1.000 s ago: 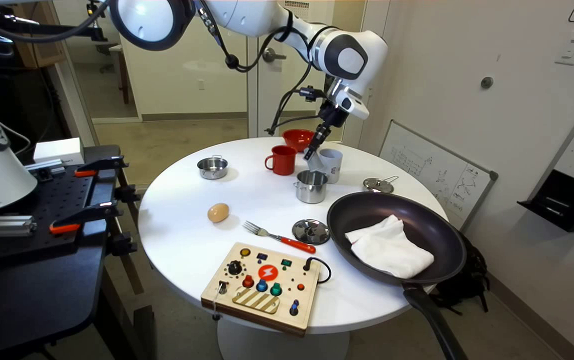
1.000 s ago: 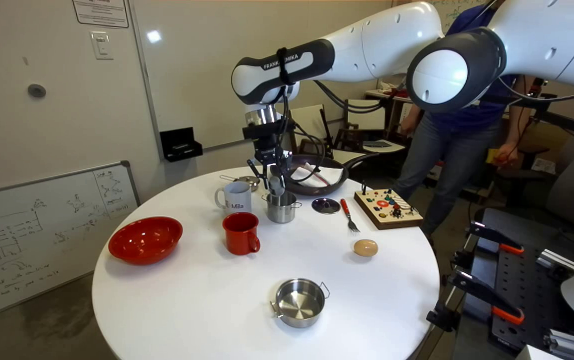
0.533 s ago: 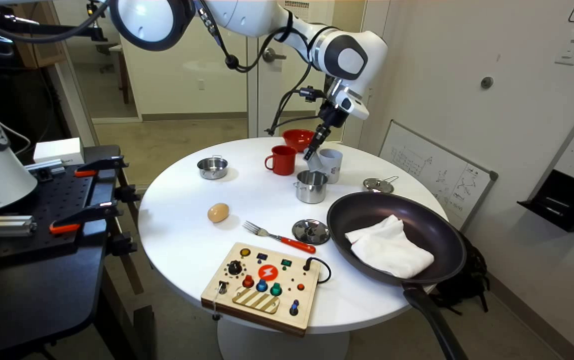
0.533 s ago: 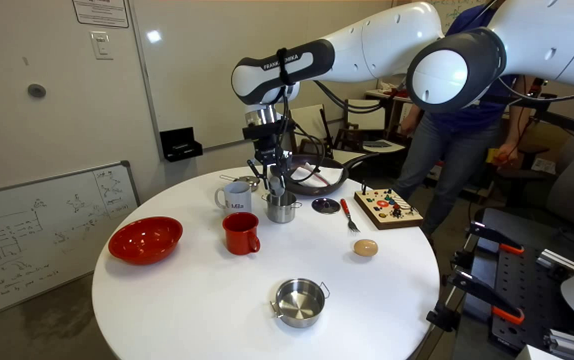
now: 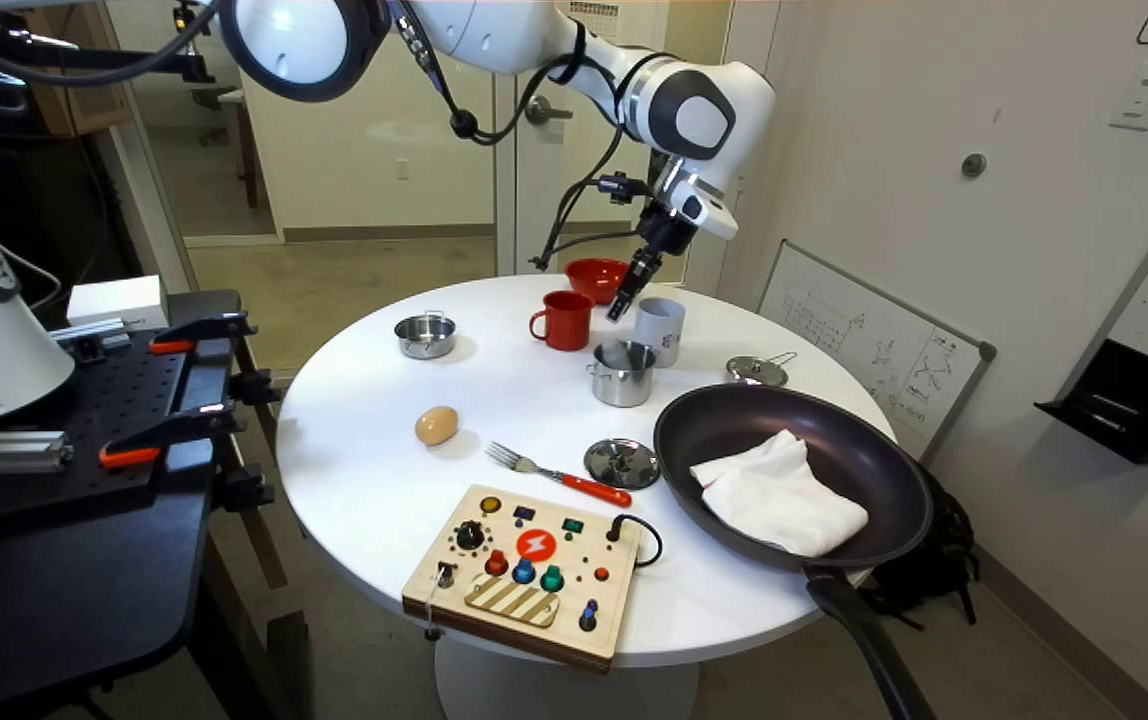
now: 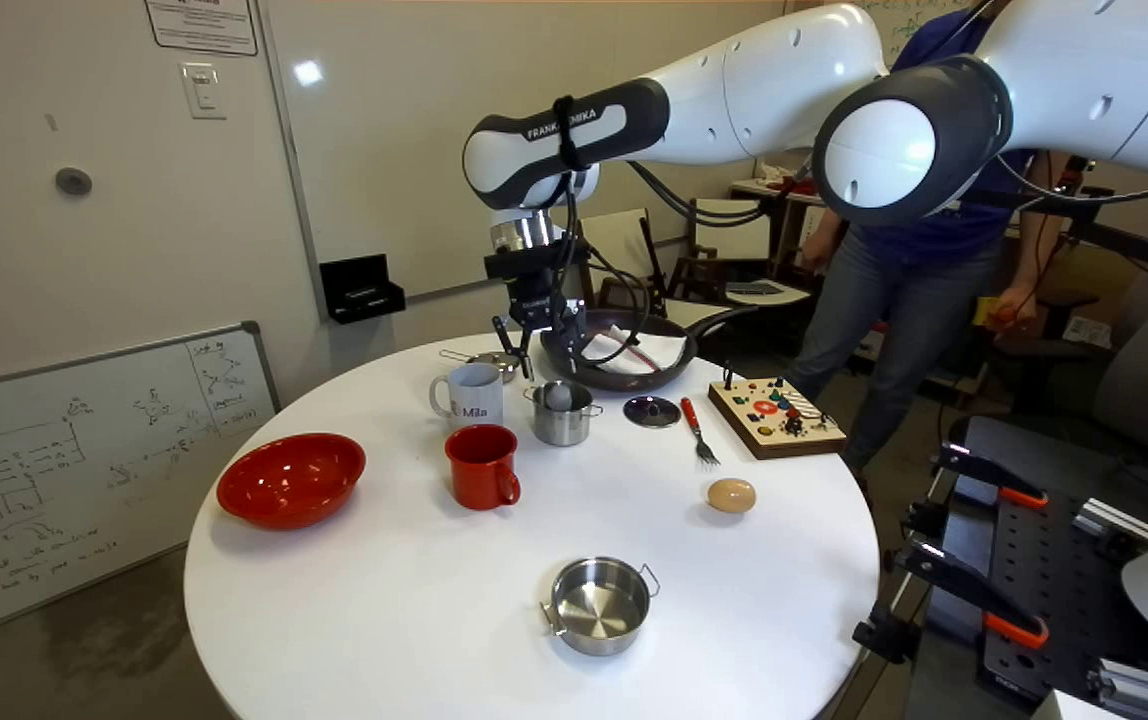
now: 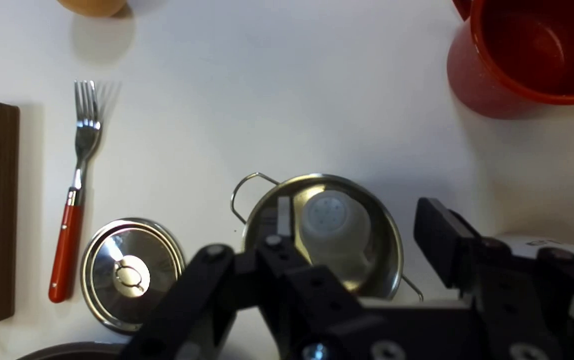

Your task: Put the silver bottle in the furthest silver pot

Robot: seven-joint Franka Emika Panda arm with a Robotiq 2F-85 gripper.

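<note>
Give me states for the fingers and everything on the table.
fingers: open
taller pot: upright, uncovered
silver bottle: loose in taller pot
shallow pot: upright, uncovered
pot lid: lying flat
wire-handled disc: tilt unclear
white cloth: folded
frying pan: upright, holding white cloth
red mug: upright
white mug: upright
red bowl: upright
egg: on its side
fork: lying flat
button box: switch positions unclear

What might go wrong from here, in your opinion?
The open black gripper hangs above the taller silver metal pot; a low sideways exit might drag the pot or bump the white printed mug beside it. Inside, the small silver bottle is narrower than the pot, so a knock might shift it.
</note>
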